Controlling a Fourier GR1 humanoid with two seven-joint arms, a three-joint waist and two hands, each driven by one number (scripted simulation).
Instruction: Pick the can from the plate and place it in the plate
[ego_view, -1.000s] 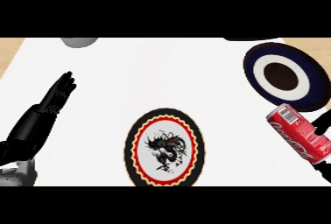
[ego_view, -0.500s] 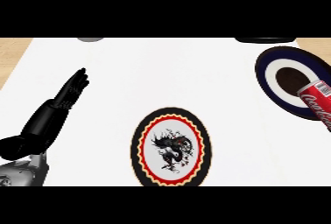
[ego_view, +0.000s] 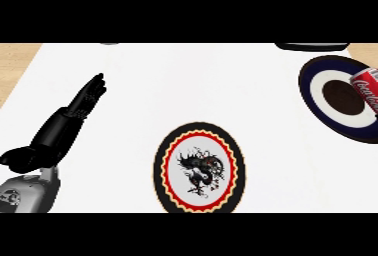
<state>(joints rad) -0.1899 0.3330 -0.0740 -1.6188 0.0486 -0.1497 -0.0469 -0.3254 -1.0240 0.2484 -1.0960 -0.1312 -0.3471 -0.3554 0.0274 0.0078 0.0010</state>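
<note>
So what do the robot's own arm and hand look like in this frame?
Only the left arm shows. The left hand is glossy black, with slender segmented fingers and a rounded thumb. Below it, a thick black forearm joins a grey arm part. No cables or markings are visible.

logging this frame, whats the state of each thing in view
can: lying on its side, over the right part of the dark blue plate, cut off by the view's right edge
dark blue plate: flat on the counter at right
dragon plate: flat on the counter at centre, nothing on it
left hand: open, fingers straight, at the left, holding nothing
right hand: not in view
</note>
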